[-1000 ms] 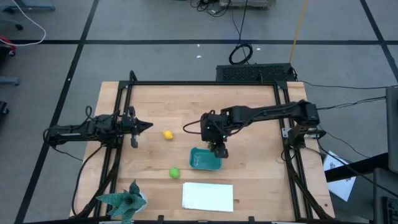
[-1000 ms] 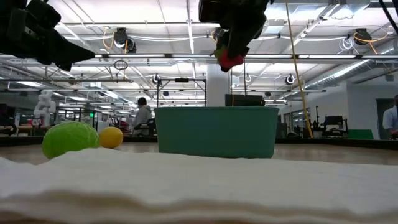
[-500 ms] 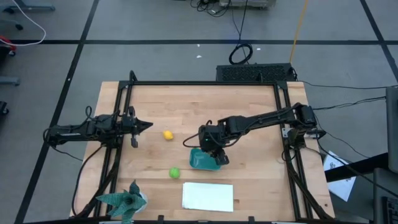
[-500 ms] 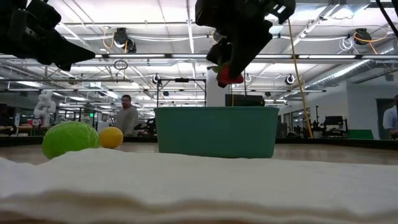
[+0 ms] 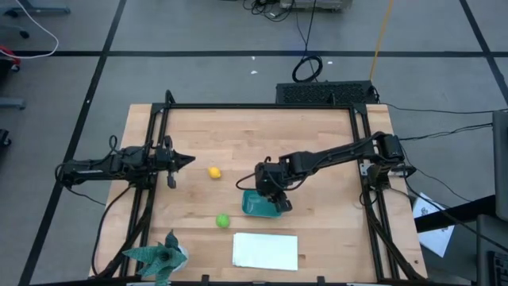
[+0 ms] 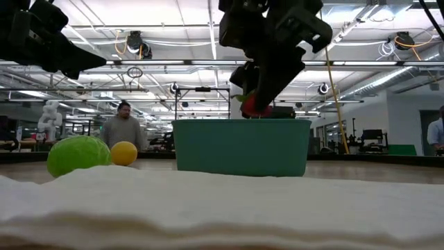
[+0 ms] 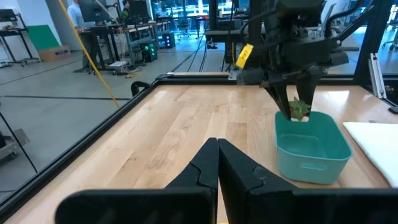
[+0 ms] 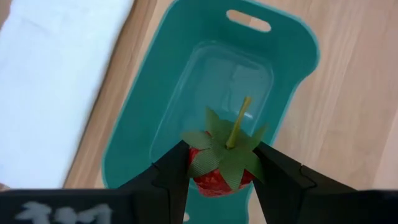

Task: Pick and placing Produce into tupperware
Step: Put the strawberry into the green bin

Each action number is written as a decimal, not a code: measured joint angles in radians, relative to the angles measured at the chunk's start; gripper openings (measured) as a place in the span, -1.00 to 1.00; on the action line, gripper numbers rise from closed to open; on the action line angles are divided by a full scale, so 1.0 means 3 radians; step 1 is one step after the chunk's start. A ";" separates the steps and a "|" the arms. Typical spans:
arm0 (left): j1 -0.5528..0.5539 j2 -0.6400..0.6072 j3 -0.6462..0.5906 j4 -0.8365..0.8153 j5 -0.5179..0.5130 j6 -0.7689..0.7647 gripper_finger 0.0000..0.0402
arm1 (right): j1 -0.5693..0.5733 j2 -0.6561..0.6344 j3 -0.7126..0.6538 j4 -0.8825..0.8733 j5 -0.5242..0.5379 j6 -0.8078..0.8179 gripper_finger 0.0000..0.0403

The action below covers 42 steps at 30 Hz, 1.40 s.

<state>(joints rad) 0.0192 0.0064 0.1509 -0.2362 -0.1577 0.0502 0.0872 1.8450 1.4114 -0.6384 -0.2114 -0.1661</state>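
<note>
R gripper pinches the strawberry by its sides, right over the tub, near the table's middle. It's a toy, prob light, hard, a bit slippy. Leaf top is floppy, so hold the body. L gripper shut, by left edge.

Red strawberry over teal tub

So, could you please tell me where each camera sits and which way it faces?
High: overhead, straight down; both arms, tub.
Low: tabletop level, across white sheet; right gripper above tub.
Left wrist: past shut left gripper toward tub.
Right wrist: down at strawberry held over tub.
All four share the tub.
</note>
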 joint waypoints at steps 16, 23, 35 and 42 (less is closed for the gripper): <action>0.0000 0.0001 0.0000 0.0001 0.0000 -0.0008 -0.97 | 0.0023 0.0022 -0.0156 0.0297 -0.0011 0.0376 -0.30; -0.0001 0.0001 0.0000 0.0001 0.0000 -0.0009 -0.97 | 0.0020 0.0138 -0.0157 0.0262 -0.0009 0.0478 -0.30; -0.0001 0.0001 0.0000 0.0000 0.0000 -0.0008 -0.97 | 0.0063 0.0211 -0.0157 0.0274 0.0001 0.0398 -0.30; -0.0001 0.0001 0.0000 -0.0002 0.0000 -0.0008 -0.97 | 0.0119 0.0214 -0.0157 0.0246 0.0013 0.0163 -0.30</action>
<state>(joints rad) 0.0189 0.0067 0.1509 -0.2367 -0.1577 0.0479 0.1230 1.9091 1.3643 -0.5647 -0.2075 -0.1171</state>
